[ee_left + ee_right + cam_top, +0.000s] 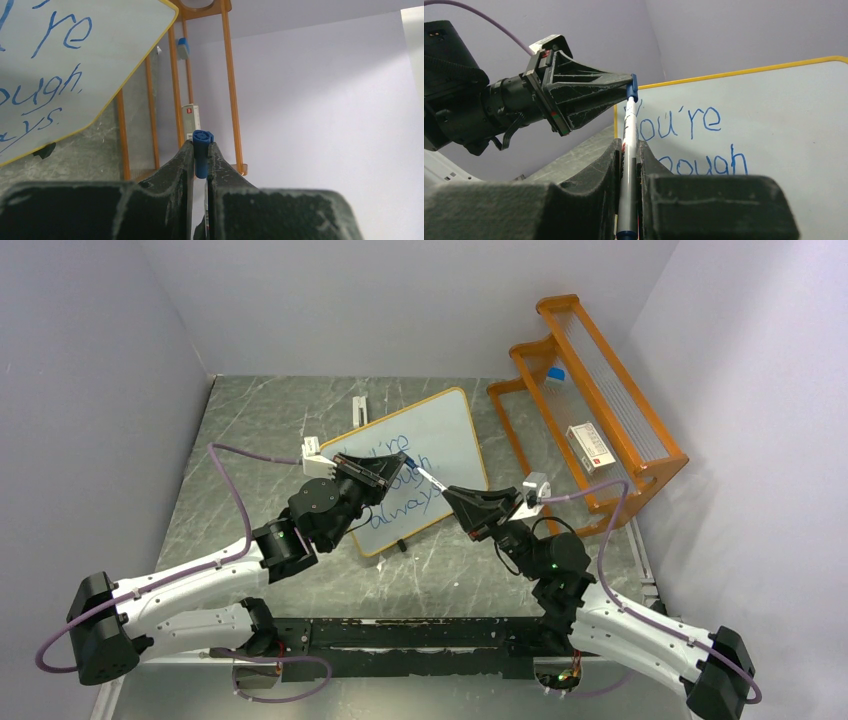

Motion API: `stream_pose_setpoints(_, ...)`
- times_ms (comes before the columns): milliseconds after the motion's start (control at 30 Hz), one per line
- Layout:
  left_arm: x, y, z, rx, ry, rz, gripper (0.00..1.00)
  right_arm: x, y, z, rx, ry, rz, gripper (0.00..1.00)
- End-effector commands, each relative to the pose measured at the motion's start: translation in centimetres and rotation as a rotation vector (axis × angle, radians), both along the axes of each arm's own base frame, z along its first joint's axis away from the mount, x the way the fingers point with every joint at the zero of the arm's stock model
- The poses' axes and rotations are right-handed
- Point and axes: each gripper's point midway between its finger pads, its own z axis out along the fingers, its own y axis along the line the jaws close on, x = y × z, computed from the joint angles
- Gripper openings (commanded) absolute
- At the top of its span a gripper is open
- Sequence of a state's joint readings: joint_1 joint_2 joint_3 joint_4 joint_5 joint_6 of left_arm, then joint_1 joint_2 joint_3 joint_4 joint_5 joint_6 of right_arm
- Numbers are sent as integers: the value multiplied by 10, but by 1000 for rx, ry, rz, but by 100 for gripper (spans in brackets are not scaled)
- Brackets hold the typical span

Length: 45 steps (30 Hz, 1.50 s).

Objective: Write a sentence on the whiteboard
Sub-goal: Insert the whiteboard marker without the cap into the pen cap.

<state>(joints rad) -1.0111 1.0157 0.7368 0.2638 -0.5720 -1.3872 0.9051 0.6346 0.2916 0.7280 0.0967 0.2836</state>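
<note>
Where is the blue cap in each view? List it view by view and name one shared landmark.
Top external: blue cap mid-picture, over the whiteboard, at the left gripper tip.
Left wrist: blue cap low centre, pinched in the left gripper.
Right wrist: blue cap upper centre-left, topping the marker held by the right gripper.
Shared landmark: the whiteboard with its blue handwriting.

My right gripper [627,150] is clamped on a white marker [629,125] that stands upright. My left gripper [626,82] pinches the blue cap [632,90] at its top. Behind them, the whiteboard [784,125] reads "You're enough" in blue.
</note>
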Motion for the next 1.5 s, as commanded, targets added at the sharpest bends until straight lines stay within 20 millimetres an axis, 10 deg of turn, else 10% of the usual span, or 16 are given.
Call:
stream_pose_setpoints(0, 3, 4, 8, -21, -25, 19, 5, 4, -5, 4, 11, -1, -34, 0)
stream_pose_setpoints(1467, -21, -40, 32, 28, -163, -228, 5, 12, -3, 42, 167, -112, -66, 0)
